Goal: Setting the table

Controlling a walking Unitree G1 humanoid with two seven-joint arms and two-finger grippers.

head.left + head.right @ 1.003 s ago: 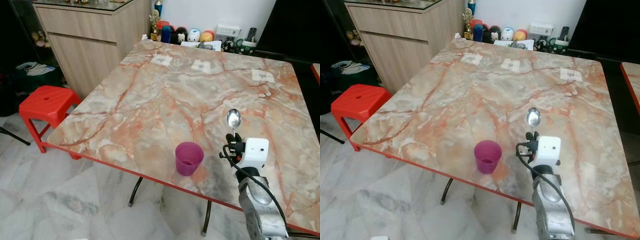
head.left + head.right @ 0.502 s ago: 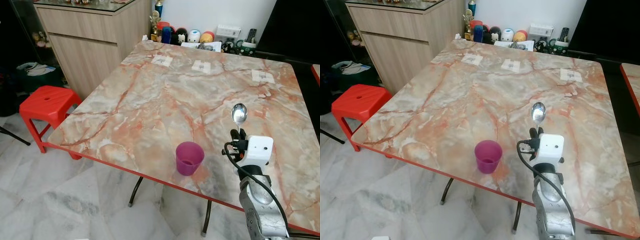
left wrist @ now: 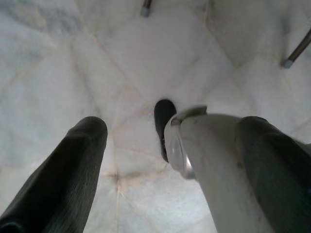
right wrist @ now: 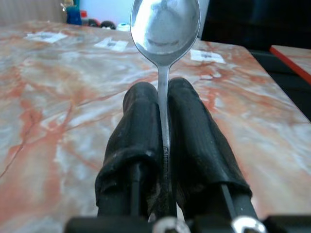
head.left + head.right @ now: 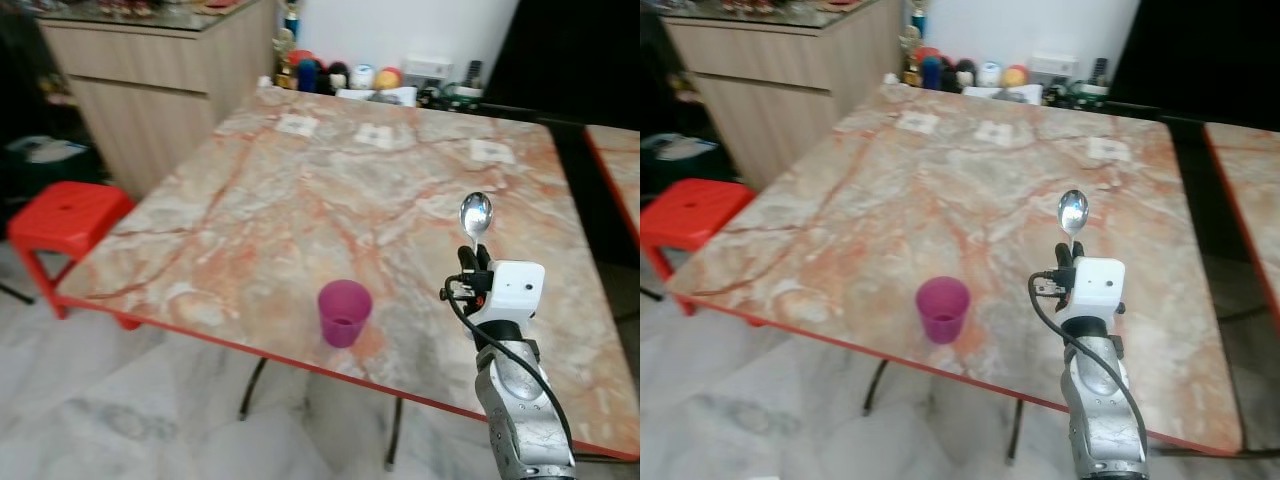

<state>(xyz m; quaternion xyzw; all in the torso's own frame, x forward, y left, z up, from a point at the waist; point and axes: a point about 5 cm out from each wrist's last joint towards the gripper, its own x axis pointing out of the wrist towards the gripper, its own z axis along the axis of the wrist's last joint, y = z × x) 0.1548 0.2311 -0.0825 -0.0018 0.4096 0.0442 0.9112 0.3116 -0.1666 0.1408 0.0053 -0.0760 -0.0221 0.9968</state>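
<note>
**Spoon held level above the marble table**

The marble table (image 5: 300, 190), a large top veined in pink and orange with a red edge, takes up most of the head views. It stands on a pale tiled floor (image 5: 120, 420). To the robot's left, beyond the table, stands a wooden cabinet (image 5: 150, 90), and lower down on that side a red plastic stool (image 5: 65, 215) sits beside the table's corner. A second red-edged table top (image 5: 615, 170) shows at the far right.

On the far edge of the marble table, against the wall, a row of small colourful objects (image 5: 335, 75) is lined up; they are too small to identify. Three small white cards (image 5: 375, 133) lie flat on the far half of the table, well apart from one another.

Near the front edge of the table stands a purple cup (image 5: 344, 313), upright and alone.

To the right of the cup, the right arm rises from the bottom of the view, silver with a white camera block at the wrist. The right gripper (image 4: 163, 141) has its two black fingers pressed together on the handle of a metal spoon (image 5: 475, 216). The spoon is held about level, bowl forward, above the table surface and apart from the cup.

The left gripper (image 3: 146, 145) points down at the tiled floor beside the metal table legs (image 3: 296, 48); its fingers (image 3: 73, 165) are spread, with nothing between them.
</note>
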